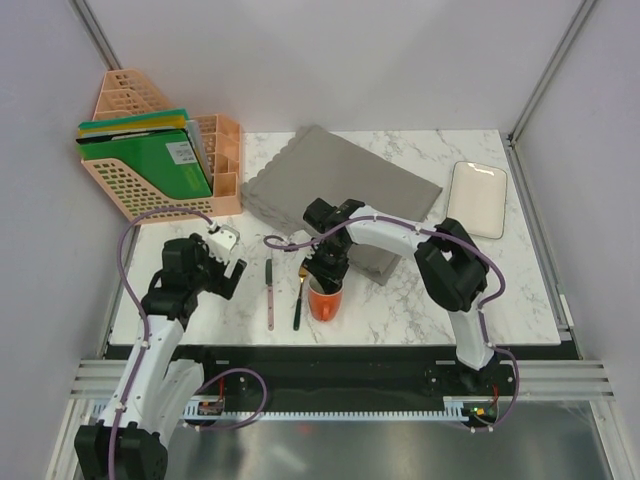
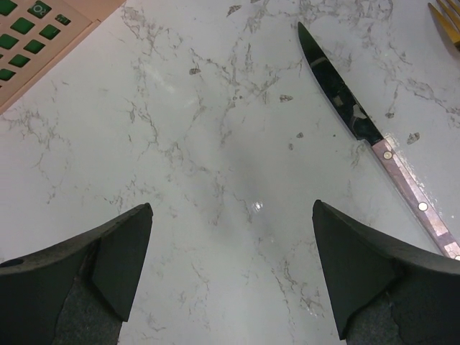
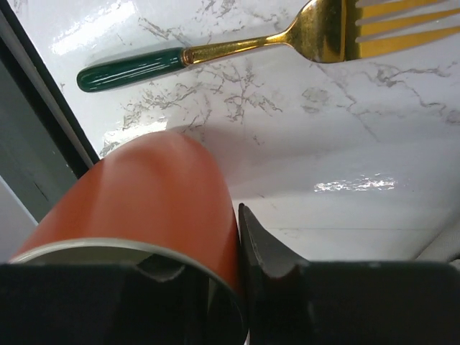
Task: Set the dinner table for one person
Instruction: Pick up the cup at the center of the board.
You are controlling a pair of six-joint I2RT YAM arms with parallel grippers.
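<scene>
- The dinner table (image 1: 420, 295), a white marble-pattern top with grey veins, fills the middle of the top view, and everything else rests on it.
- The left gripper (image 1: 226, 256) hangs over the table's left part, lower right of a peach file organizer (image 1: 215, 165) that holds green folders.
- In the left wrist view the left gripper (image 2: 230, 241) has its two dark fingers (image 2: 126, 251) spread wide apart, with nothing between them but bare marble (image 2: 215, 144).
- A knife (image 2: 359, 122) with a dark blade and a pinkish riveted handle lies at the right of that view, slanting from top centre to the right edge. It is clear of both fingers.
- A corner of the organizer (image 2: 43, 36) shows at the upper left, and gold tines are just visible at the upper right corner.
- In the top view the knife (image 1: 270, 292) and a fork (image 1: 299, 300) lie side by side near the table's lower edge, a little left of centre.
- An orange cup (image 1: 325, 302) stands upright just right of the fork.
- The right gripper (image 1: 326, 276) reaches down onto the cup from above.
- In the right wrist view the right gripper (image 3: 215, 269) is clamped on the wall of the orange cup (image 3: 144, 194). One dark finger (image 3: 262, 262) presses flat against the outside, and the other is mostly hidden inside the rim.
- The fork (image 3: 237, 47), with a gold head and a dark green handle, lies across the top of that view on the marble (image 3: 323, 144), apart from the cup.
- A grey scallop-edged placemat (image 1: 340, 180) lies tilted at the upper centre of the table.
- A white rectangular plate (image 1: 477, 198) sits at the upper right, apart from the placemat.
</scene>
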